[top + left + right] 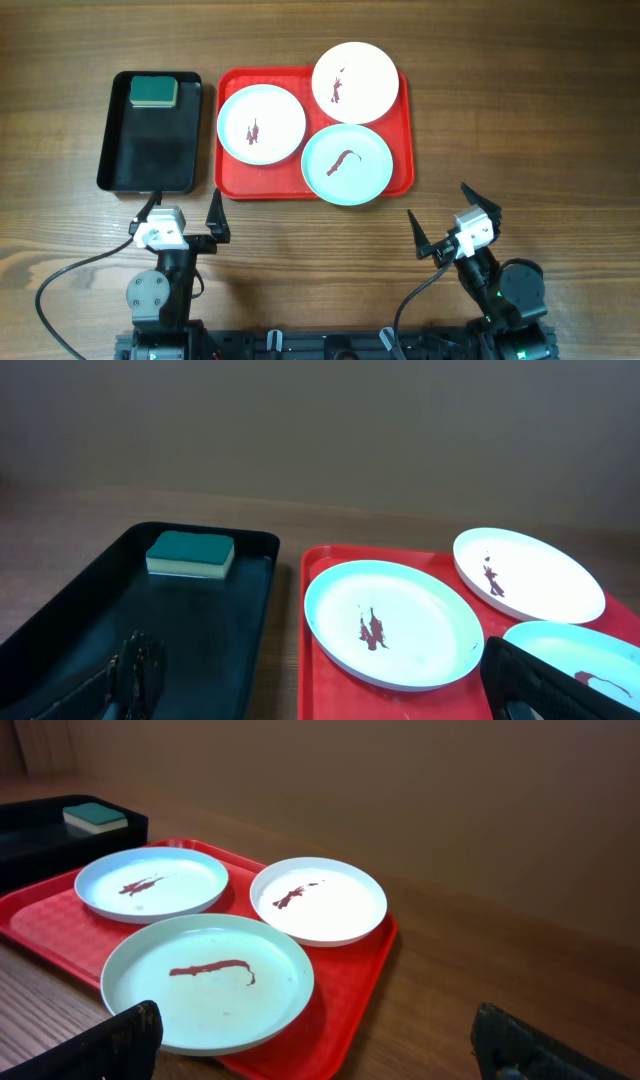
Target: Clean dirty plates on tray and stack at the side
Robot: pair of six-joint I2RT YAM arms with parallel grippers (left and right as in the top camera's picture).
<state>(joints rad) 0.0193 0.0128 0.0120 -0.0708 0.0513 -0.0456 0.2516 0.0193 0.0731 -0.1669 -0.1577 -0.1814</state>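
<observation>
The red tray [232,180] lies at the table's middle back with three plates on it. A white plate [261,123] at the left has a small dark smear. A white plate [355,82] at the back right, smeared too, overhangs the tray's rim. A pale blue plate [347,164] at the front has a long reddish streak. My left gripper [183,205] is open and empty, in front of the tray's left corner. My right gripper [437,200] is open and empty, in front of the tray's right corner. The left wrist view shows the left white plate [395,622], the right wrist view the blue plate [207,982].
A black tray [150,150] lies left of the red tray, with a green sponge [153,92] in its back corner. The sponge also shows in the left wrist view [190,552]. Bare wooden table lies right of the red tray.
</observation>
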